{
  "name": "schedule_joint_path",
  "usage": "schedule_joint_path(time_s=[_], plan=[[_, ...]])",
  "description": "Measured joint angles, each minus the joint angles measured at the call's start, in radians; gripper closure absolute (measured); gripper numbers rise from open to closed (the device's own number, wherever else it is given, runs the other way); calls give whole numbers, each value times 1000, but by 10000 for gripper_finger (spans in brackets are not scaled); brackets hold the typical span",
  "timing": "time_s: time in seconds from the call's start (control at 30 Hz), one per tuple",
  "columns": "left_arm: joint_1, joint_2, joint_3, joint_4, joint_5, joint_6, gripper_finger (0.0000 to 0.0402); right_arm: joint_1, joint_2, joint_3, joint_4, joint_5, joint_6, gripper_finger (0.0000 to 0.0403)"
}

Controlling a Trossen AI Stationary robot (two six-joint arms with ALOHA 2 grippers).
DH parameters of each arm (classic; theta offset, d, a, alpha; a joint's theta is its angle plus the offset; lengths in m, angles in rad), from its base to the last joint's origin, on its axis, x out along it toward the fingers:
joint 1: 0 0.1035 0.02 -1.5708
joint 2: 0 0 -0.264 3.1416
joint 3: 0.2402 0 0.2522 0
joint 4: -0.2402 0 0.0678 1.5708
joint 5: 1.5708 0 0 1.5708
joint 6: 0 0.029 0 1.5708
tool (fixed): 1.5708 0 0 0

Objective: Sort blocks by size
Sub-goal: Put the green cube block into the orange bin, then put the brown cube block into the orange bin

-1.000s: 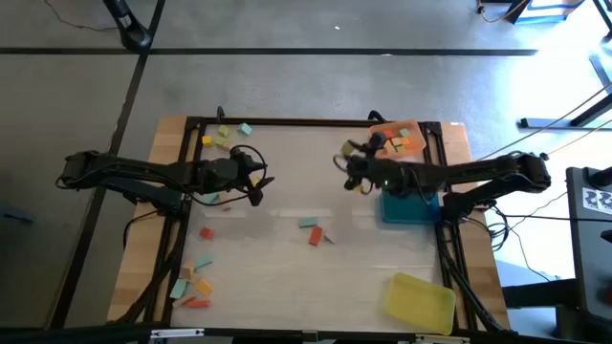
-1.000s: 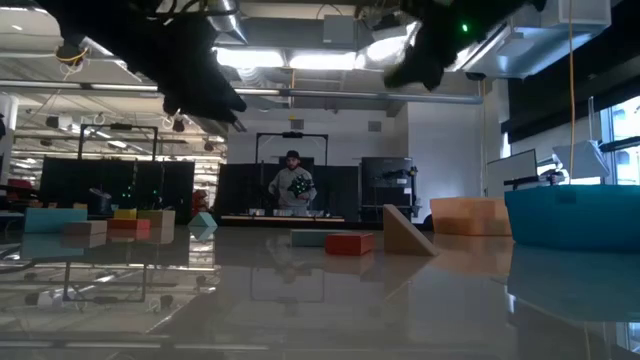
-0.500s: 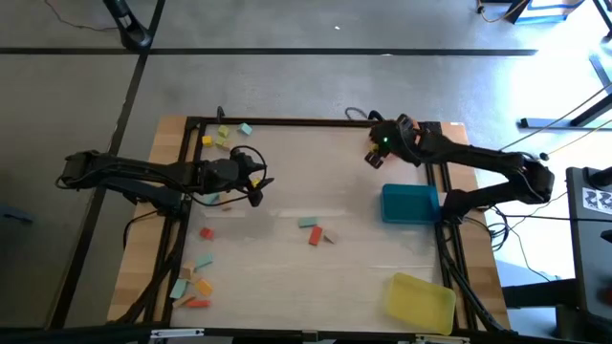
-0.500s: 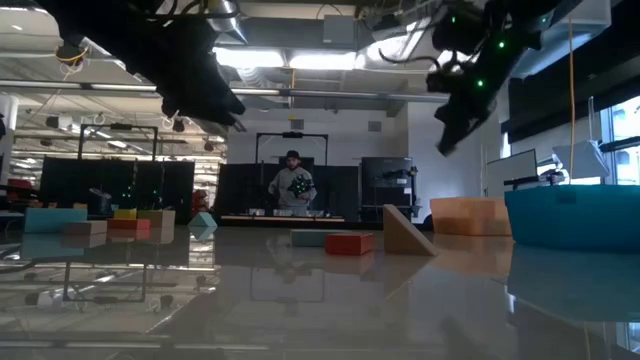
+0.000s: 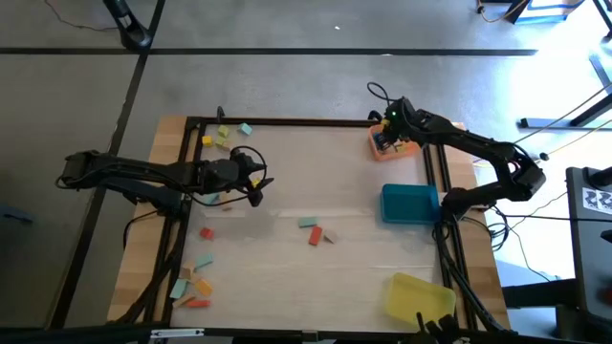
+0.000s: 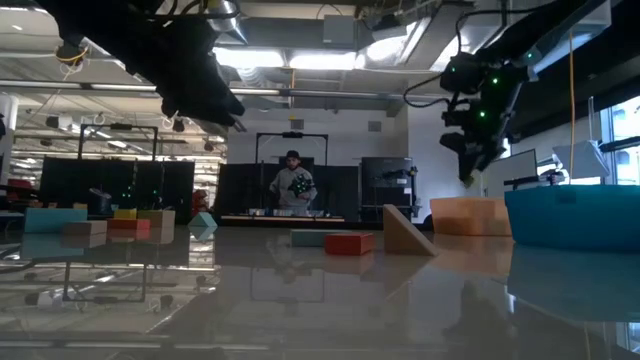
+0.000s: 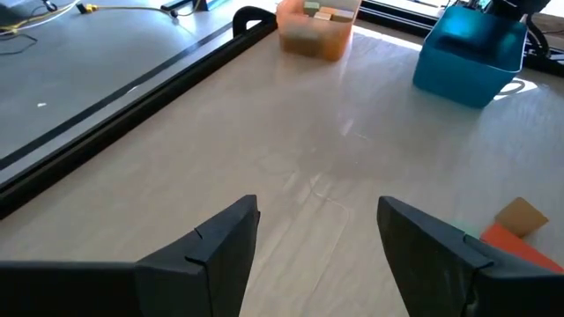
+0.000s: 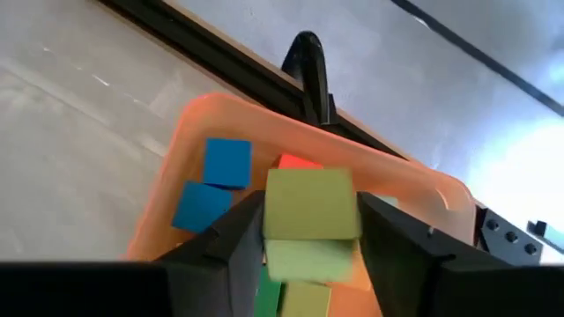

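My right gripper (image 5: 387, 141) hangs over the orange tray (image 5: 404, 149) at the table's far right, shut on a yellow-green block (image 8: 310, 204). Blue blocks (image 8: 216, 180) and a red one (image 8: 300, 163) lie in that tray. My left gripper (image 5: 258, 186) hovers open over the table's left half, with nothing between its fingers (image 7: 220, 246). Loose blocks lie flat on the table in a far-left group (image 5: 225, 134), a middle group (image 5: 314, 231) and a near-left group (image 5: 191, 284). My right gripper pinches the yellow-green block by two opposite sides (image 8: 269, 211) between its two fingers. The fingers slant downward, coming from the table's right. The block is lifted clear, above the inside of the orange tray.
A blue tray (image 5: 409, 203) stands just nearer than the orange one, and a yellow tray (image 5: 421, 301) lies at the near right. A black frame rail (image 5: 306, 121) runs along the table's far edge. A person (image 6: 292, 185) stands far behind the table.
My right gripper has swung from beside the blue tray toward the table's far right, to above the orange tray, carrying the block. It has rolled and tipped downward on the way.
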Motion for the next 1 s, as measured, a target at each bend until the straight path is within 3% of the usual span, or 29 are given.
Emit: schedule_joint_path(time_s=[0.2,0.33,0.47,0.7,1.0], plan=[[0,0,0,0,0,0,180,-4,9,0,1,-24,-5,160],[18,-2,14,-21,-2,-6,180,12,-10,0,-1,-183,0,120],[63,0,72,-134,-96,-57,180,112,-42,0,50,-291,0,97],[264,19,99,-387,-160,-192,180,351,-44,-1,203,-296,-19,88],[512,198,99,-444,-127,-177,180,556,-42,-1,303,-200,-56,95]])
